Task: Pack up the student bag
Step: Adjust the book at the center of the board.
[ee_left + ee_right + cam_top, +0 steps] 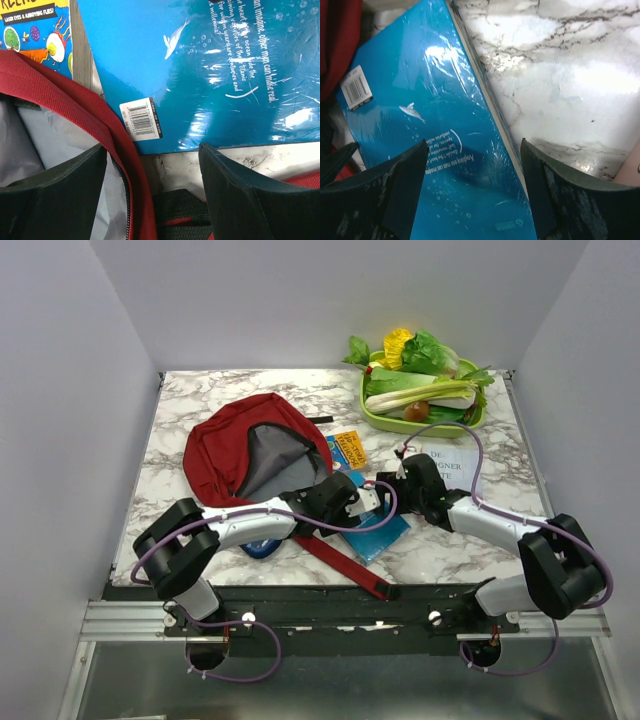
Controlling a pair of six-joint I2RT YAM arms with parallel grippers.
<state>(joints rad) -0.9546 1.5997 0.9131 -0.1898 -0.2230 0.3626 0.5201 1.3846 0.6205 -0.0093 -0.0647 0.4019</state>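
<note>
Spread wide, the left hand (150,165) grips nothing: one finger hangs over the grey lining, the other over bare stone, and the rim of the dark red soft fabric backpack (75,105) runs between them. That backpack lies open on the left of the white marble tabletop (200,400). Just beyond lies a glossy blue shrink-wrapped book (200,65), beside a small orange-and-blue cartoon booklet (37,35). The right hand (472,150) is equally spread and empty, straddling the blue book's long edge. A long red strap with a black end (345,565) crosses the near edge. Farther right sit a white printed sheet (450,462) and a green tray (365,405) of vegetables.
</note>
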